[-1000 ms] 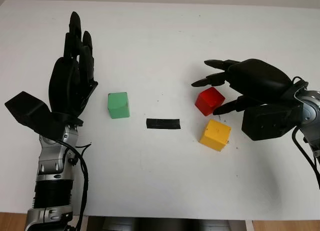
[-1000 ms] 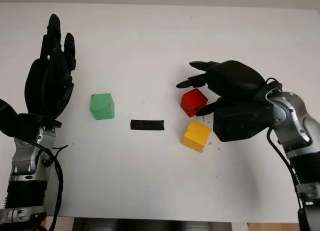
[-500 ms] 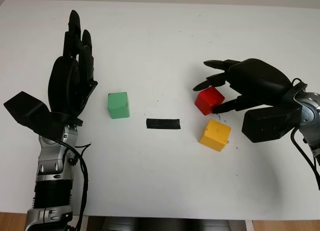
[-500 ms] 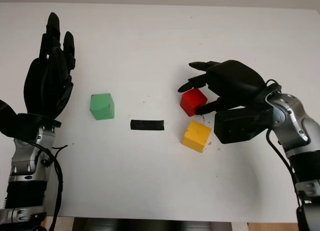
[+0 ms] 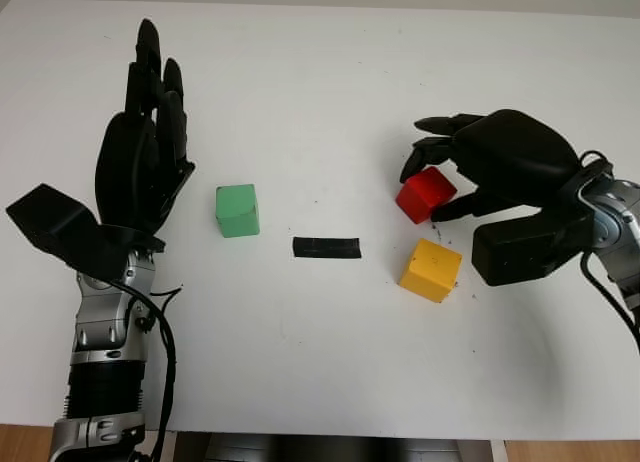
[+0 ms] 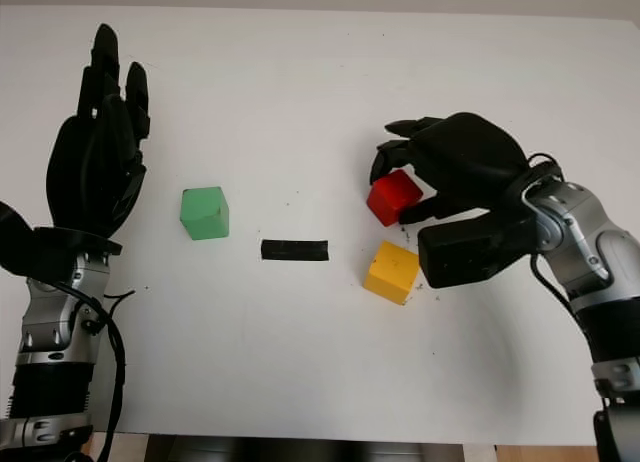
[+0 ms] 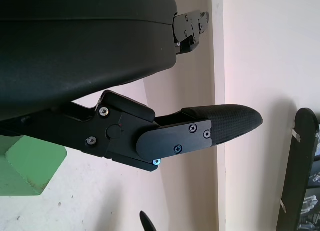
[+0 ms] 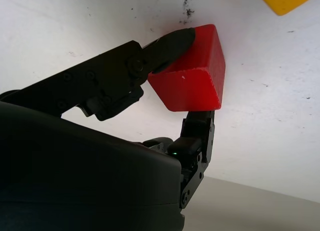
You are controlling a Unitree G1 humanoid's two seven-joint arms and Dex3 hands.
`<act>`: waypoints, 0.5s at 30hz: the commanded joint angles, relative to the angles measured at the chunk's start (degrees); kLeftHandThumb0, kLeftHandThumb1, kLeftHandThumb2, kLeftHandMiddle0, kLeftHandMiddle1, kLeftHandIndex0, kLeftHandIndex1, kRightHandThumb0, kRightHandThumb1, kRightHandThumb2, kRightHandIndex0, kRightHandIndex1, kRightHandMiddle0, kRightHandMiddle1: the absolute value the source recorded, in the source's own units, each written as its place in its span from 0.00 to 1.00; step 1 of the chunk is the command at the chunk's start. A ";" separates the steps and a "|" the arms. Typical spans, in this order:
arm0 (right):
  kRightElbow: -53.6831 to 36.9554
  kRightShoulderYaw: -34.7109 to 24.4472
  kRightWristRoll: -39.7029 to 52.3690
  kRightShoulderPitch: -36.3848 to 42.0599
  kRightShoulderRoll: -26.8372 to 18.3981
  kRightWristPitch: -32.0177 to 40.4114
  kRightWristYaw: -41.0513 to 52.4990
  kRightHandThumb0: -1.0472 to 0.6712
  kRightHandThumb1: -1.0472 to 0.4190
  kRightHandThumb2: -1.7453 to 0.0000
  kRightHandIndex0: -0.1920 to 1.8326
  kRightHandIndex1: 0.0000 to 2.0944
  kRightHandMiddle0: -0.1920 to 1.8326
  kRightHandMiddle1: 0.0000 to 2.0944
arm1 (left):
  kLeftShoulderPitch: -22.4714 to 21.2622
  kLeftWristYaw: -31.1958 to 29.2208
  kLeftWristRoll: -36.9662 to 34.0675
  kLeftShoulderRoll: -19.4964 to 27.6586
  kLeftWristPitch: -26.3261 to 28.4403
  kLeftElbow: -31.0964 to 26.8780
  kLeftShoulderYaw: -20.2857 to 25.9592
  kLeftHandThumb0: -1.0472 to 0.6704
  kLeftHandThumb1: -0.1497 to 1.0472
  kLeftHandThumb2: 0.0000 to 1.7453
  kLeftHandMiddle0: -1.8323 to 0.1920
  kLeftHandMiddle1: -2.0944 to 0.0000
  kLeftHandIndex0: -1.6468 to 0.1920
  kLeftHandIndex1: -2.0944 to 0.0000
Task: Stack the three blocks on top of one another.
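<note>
A red block [image 5: 424, 193] sits tilted at the right of the white table [image 5: 320, 72], pinched between the fingers of my right hand [image 5: 428, 187]. The right wrist view shows the thumb and a finger pressing opposite faces of the red block [image 8: 192, 73]. Just in front of it lies a yellow block [image 5: 431, 269], free on the table. A green block [image 5: 238, 210] stands left of centre. My left hand [image 5: 145, 152] is open and held upright to the left of the green block, apart from it; the green block's corner [image 7: 27, 163] appears in the left wrist view.
A strip of black tape [image 5: 326, 248] lies flat on the table between the green block and the yellow block. The table's front edge runs along the bottom of the head views.
My right hand's fingers have closed onto the red block, which has tilted and shifted slightly right and up. The left hand, green block and yellow block have not moved.
</note>
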 commanded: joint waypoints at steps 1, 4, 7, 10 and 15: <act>-0.41 0.51 -0.44 -0.01 -1.44 -1.04 -0.83 0.39 0.13 0.97 0.30 0.04 0.41 0.51 | 1.22 -0.18 -0.24 0.55 0.39 -1.39 0.20 0.16 1.00 0.34 1.00 1.00 1.00 1.00; -0.52 -0.50 1.45 -0.27 -1.02 -1.78 -1.18 0.40 0.13 0.97 0.31 0.03 0.38 0.55 | 1.06 -0.50 -0.45 0.58 0.76 -1.43 0.19 0.16 1.00 0.33 1.00 1.00 1.00 1.00; -1.23 -1.45 4.61 -1.03 -0.22 -1.29 -0.26 0.41 0.14 0.97 0.32 0.04 0.38 0.57 | 0.89 -1.05 -0.72 0.70 1.05 -1.36 0.20 0.16 1.00 0.33 1.00 1.00 1.00 1.00; -2.08 -1.83 9.31 -2.64 0.55 -0.21 3.35 0.42 0.13 0.97 0.32 0.03 0.37 0.57 | 0.77 -1.05 -0.59 0.67 0.83 -1.27 0.31 0.16 1.00 0.33 1.00 1.00 1.00 1.00; -5.85 -1.22 14.84 -6.19 1.90 2.45 10.65 0.41 0.12 0.97 0.31 0.03 0.36 0.59 | 0.87 -1.26 -0.40 0.93 0.93 -1.34 0.43 0.16 1.00 0.33 1.00 1.00 1.00 1.00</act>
